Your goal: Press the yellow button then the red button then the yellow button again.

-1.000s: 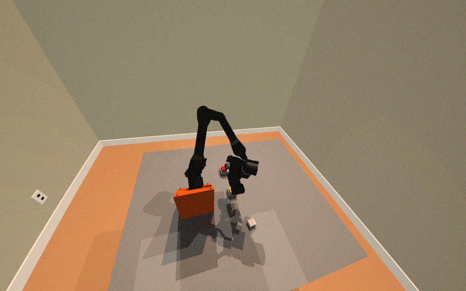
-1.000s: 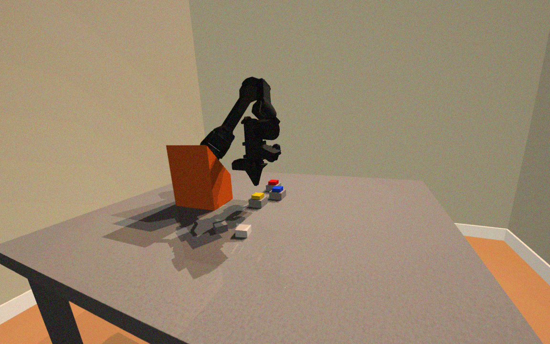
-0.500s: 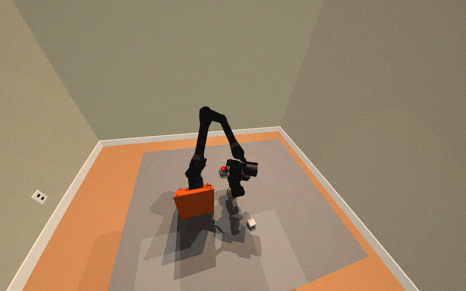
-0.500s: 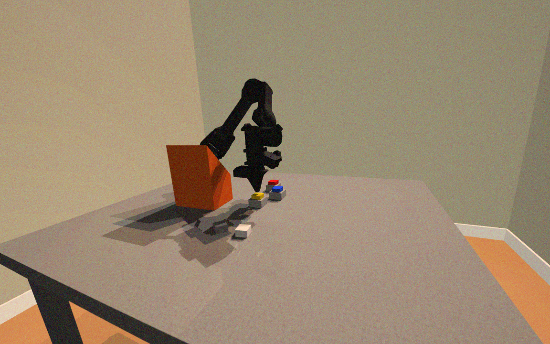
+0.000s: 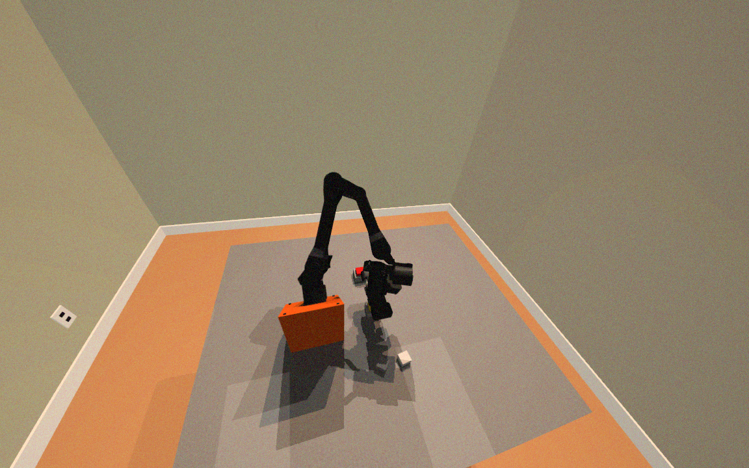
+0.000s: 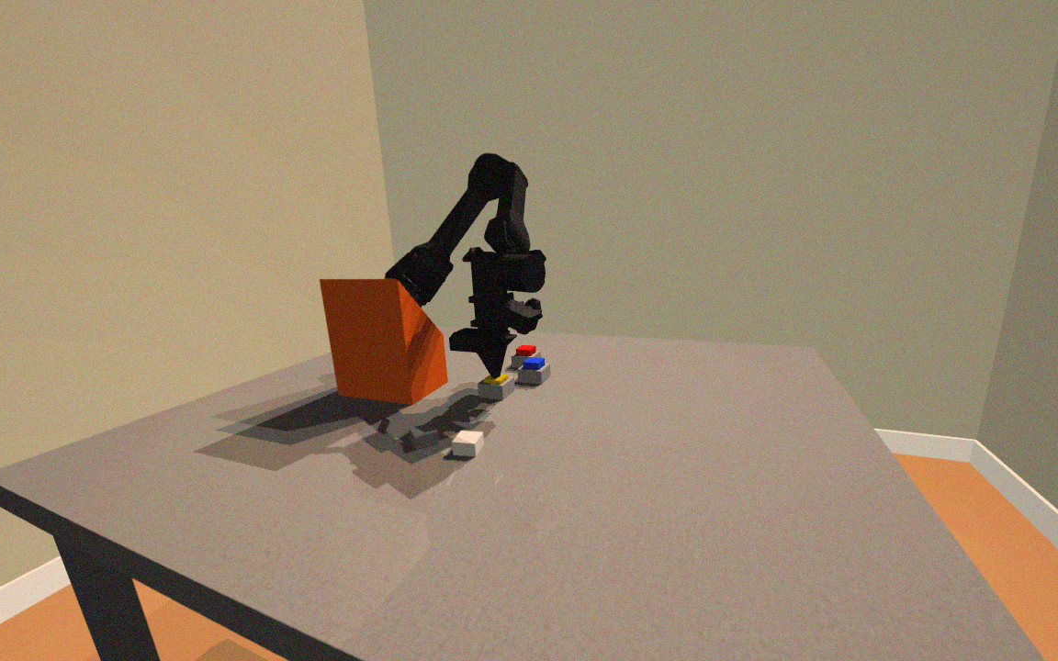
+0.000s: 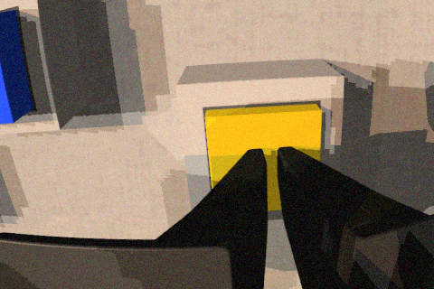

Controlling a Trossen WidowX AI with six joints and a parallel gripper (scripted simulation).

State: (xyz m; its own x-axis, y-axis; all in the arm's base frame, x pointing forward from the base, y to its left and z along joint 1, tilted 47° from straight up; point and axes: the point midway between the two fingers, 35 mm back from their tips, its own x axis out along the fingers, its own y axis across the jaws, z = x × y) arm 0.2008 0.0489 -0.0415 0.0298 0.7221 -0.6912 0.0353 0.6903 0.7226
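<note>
My gripper (image 6: pixel 496 375) (image 7: pixel 269 163) is shut with nothing between its fingers, pointing down at the yellow button. Its fingertips are on the yellow button (image 5: pixel 369 308) (image 6: pixel 502 379) (image 7: pixel 262 131), whose cap sits low, almost level with its grey housing, and looks pressed in. In the top view the arm hides most of this button and the fingertips. The red button (image 5: pixel 357 271) (image 6: pixel 525 350) stands farther back, its cap raised and untouched; it is outside the wrist view.
The blue button (image 6: pixel 534 363) (image 7: pixel 13 63) stands close by, raised, between yellow and red. A white block (image 5: pixel 404 359) (image 6: pixel 467 442) lies nearer the front. The orange arm base (image 5: pixel 314 327) (image 6: pixel 368 341) is left of the buttons. Arm shadows beside the white block are too dark to read.
</note>
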